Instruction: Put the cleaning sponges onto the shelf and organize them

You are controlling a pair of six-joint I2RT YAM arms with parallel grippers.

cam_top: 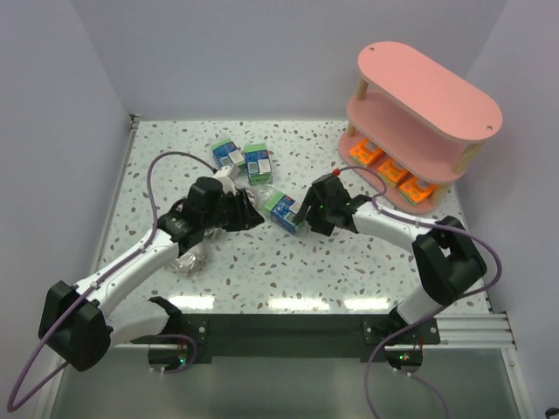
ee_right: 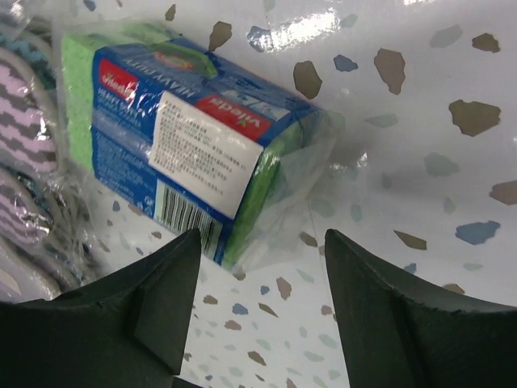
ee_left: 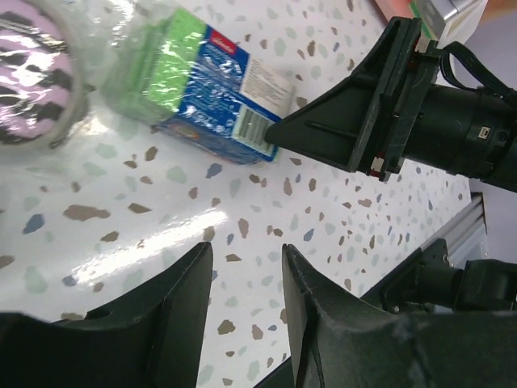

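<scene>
the green-and-blue sponge pack [ee_right: 182, 153] lies on the speckled table [cam_top: 349, 262], between the two grippers and just ahead of the right gripper [ee_right: 260, 242]. that gripper's fingers are spread wide with nothing between them. in the right wrist view the pack's long axis runs on a slant from upper left to lower right. its lower right end, where the clear wrap bunches, sits just at the mouth of the gap, so the jaws meet it obliquely rather than square across its narrow side.

the left gripper [ee_left: 244, 252] is also apart and holds nothing. it faces the same pack from the other side, with a stretch of bare table between them, so the right arm is the nearer one. it is also the arm on the shelf's side.

the pink shelf [cam_top: 428, 87] stands at the far right corner, well apart from the pack. three orange packs [cam_top: 390, 170] sit in a row on its lowest tier. two more green-and-blue packs [cam_top: 243, 158] lie side by side farther back on the table.

a purple-white zigzag sponge [ee_right: 24, 162] in crinkled clear wrap lies just beside the target pack, and its wrap seems to touch it. a closing finger could catch that film. the two grippers point at each other at close range, so the left one may crowd any lift. another clear-wrapped sponge [cam_top: 188, 259] lies beside the left arm.
</scene>
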